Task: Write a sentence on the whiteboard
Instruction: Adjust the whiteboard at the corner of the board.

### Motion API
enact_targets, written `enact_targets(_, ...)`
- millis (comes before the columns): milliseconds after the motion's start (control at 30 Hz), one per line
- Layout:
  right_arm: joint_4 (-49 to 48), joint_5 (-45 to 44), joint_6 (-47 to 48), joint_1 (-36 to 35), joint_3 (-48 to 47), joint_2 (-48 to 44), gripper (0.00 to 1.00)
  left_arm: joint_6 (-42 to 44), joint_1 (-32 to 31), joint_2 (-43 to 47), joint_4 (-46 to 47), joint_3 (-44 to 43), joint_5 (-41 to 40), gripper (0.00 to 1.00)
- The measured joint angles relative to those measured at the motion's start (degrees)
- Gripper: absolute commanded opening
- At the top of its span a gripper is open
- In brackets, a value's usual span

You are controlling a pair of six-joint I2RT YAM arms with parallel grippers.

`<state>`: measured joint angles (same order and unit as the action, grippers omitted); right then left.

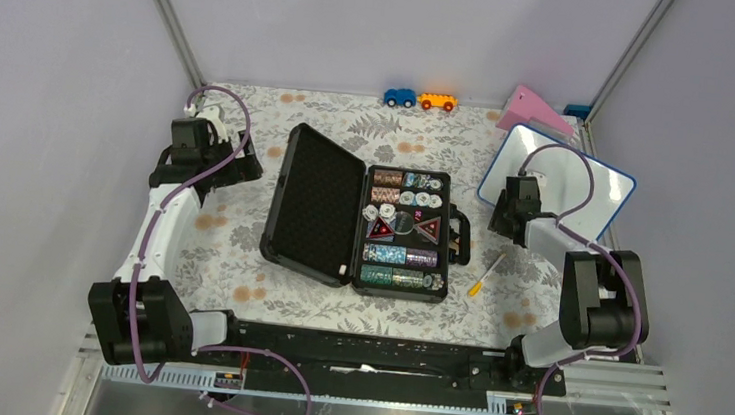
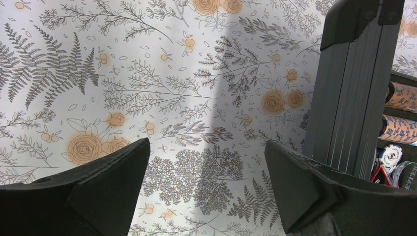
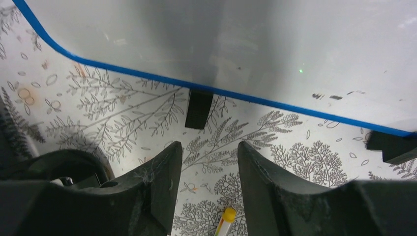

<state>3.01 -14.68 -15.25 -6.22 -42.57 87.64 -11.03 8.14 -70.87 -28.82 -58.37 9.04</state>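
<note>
The whiteboard point(image 1: 571, 185) leans at the back right, white with a thin blue frame. In the right wrist view the whiteboard point(image 3: 255, 44) fills the top, with its black feet point(image 3: 198, 108) on the cloth. No sentence is in view; the face shows only a few small dark specks. My right gripper point(image 3: 210, 147) hangs open just in front of the board's lower edge, holding nothing. A yellow-capped marker point(image 3: 225, 220) lies on the cloth beneath it, also seen as the marker point(image 1: 483, 276) from above. My left gripper point(image 2: 206, 145) is wide open over bare cloth at the far left point(image 1: 236, 168).
An open black case point(image 1: 316, 203) with poker chips point(image 1: 404, 226) sits mid-table; its lid point(image 2: 351, 88) stands just right of my left fingers. A blue toy car point(image 1: 399, 97), an orange one point(image 1: 437, 101) and a pink wedge point(image 1: 533, 110) line the back edge.
</note>
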Motion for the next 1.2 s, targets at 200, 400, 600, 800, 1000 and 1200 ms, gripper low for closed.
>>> enact_targets(200,-2.29,-1.4,-0.76,-0.04,-2.43,1.79,0.5,-0.02,0.0,0.0,0.04,0.0,-0.13,0.99)
enact_targets(400,-2.56,-2.27,-1.27,-0.07,-5.66,5.18,0.47,-0.02,0.0,0.0,0.04,0.0,-0.15,0.99)
enact_targets(600,-1.07,-2.43,-1.55,-0.17,-8.11,7.1,0.46,-0.02,0.0,0.0,0.07,0.0,-0.26,0.99)
enact_targets(800,1.68,-2.97,-1.57,-0.17,-10.25,8.57,0.36,-0.02,0.0,0.0,0.09,0.0,-0.28,0.99)
enact_targets(1000,2.93,-3.98,-1.46,-0.17,-10.95,9.01,0.23,0.0,0.0,0.0,0.17,0.0,-0.31,0.99)
enact_targets(1200,3.54,-4.17,0.2,-0.04,-10.95,9.22,0.05,0.0,0.0,0.0,0.2,0.0,-0.31,0.99)
